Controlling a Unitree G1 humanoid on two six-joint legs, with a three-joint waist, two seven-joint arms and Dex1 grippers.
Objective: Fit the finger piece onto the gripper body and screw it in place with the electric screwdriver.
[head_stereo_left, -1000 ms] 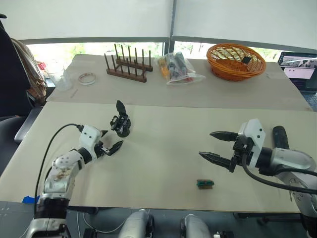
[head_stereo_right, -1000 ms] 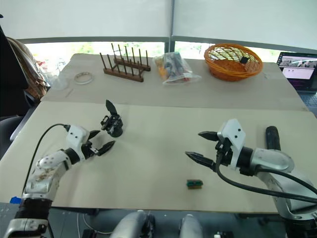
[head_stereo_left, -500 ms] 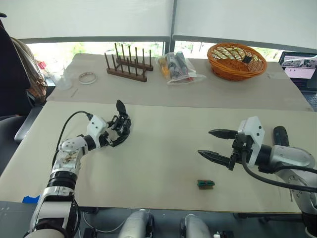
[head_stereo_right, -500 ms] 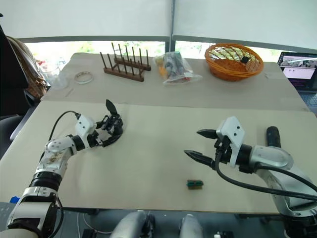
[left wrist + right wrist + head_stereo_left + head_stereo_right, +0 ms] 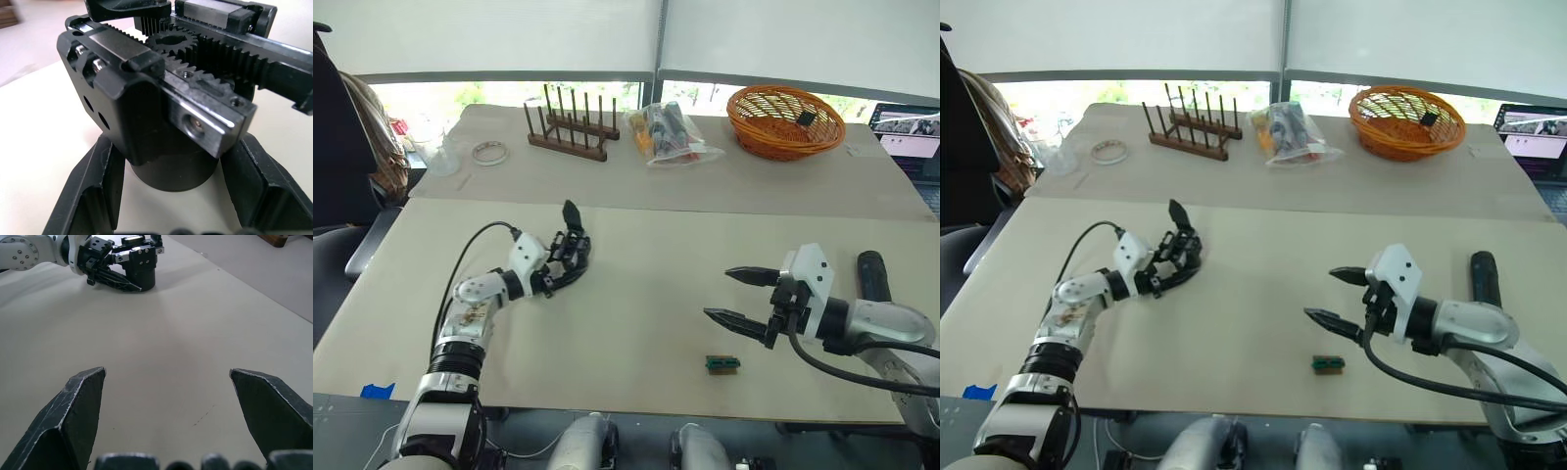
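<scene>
- The left gripper point(image 5: 570, 269) reaches across the beige table point(image 5: 636, 294), its two black fingers point(image 5: 93, 196) parted and set on either side of the round base of the gripper body point(image 5: 574, 245); contact cannot be confirmed.
- The gripper body stands upright on the left half of the near table, one pointed black finger rising from its top; the left wrist view shows its toothed racks and central gear above the dark cylinder.
- Behind, on the far table, lie a tape ring point(image 5: 490, 153), a wooden peg rack point(image 5: 570, 137) and a clear bag of small items point(image 5: 668, 137), with an orange wicker basket point(image 5: 785, 122) further right.
- A small green block point(image 5: 722, 363) lies near the front edge, just left of and below the right arm.
- The right gripper point(image 5: 736, 297) hovers over bare table, fingers spread wide and holding nothing, well apart from the gripper body.
- The electric screwdriver point(image 5: 873, 277) lies on the table beyond the right arm, near the right edge, partly hidden by it.
- A laptop screen point(image 5: 907, 125) shows at the far right.
</scene>
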